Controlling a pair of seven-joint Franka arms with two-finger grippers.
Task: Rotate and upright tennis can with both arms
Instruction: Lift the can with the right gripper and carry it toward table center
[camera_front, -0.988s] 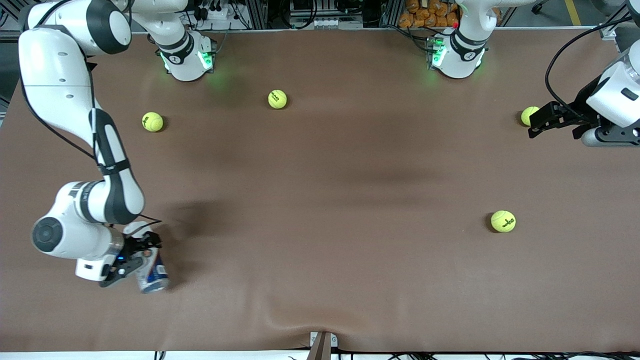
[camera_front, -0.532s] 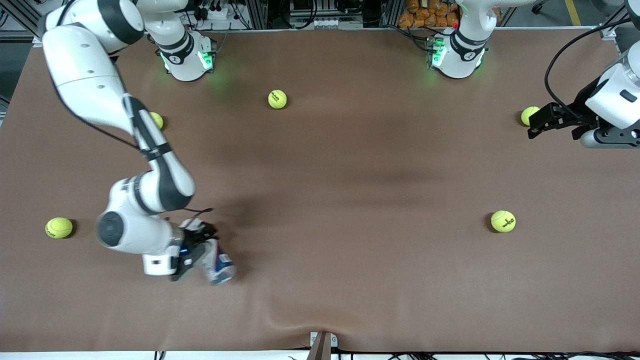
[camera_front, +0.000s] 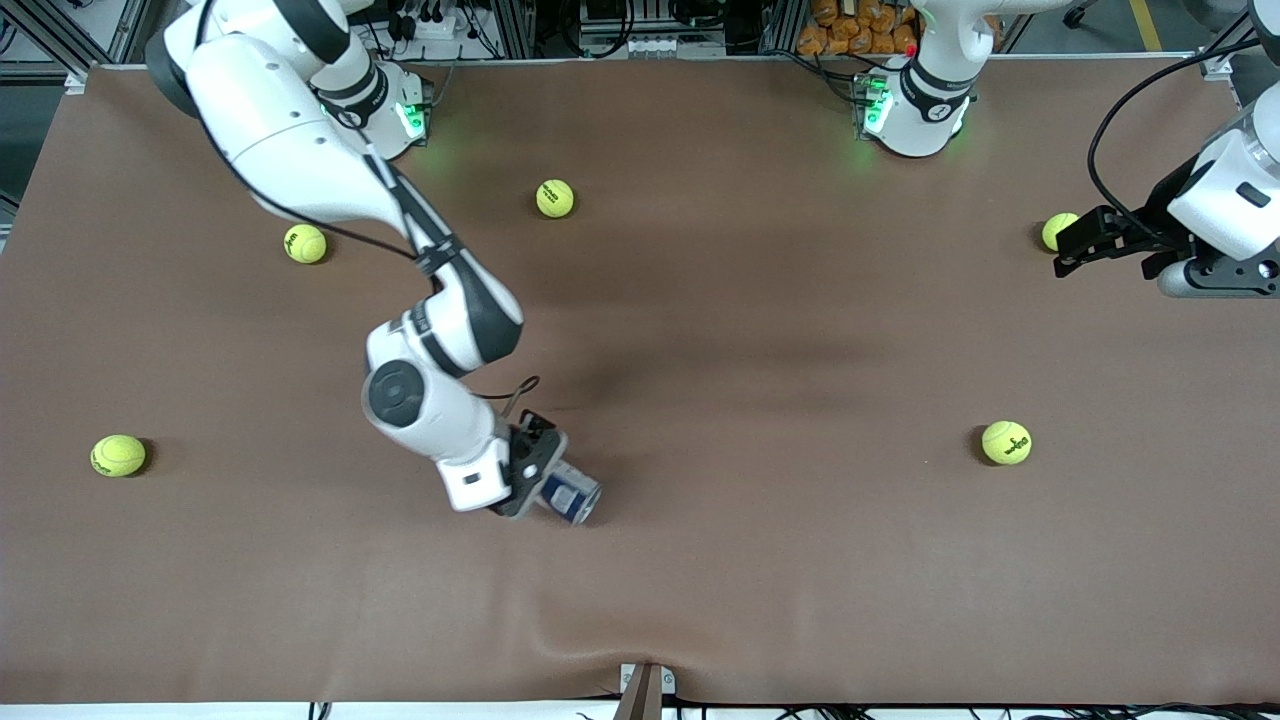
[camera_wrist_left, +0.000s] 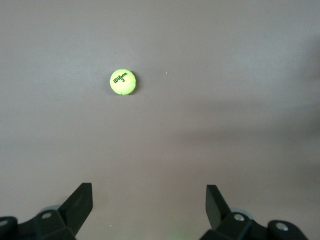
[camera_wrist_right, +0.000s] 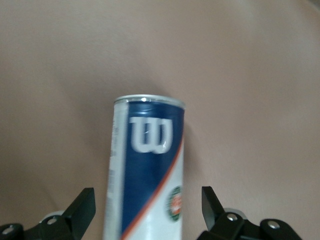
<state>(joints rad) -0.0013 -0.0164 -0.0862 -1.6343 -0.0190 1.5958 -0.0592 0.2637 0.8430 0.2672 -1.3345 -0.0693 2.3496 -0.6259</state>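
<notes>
From my station I read two markings clearly. The tennis can (camera_wrist_right: 150, 170) carries a large white W logo on its dark-blue label panel, with a small round red-and-green emblem lower on the label whose lettering I cannot make out; fine print runs along the white strip beside the blue and is unreadable. In the left wrist view, one tennis ball (camera_wrist_left: 122, 82) is printed "Wilson" with the numeral 3 beneath. The other balls' dark stamps are too small to read.
</notes>
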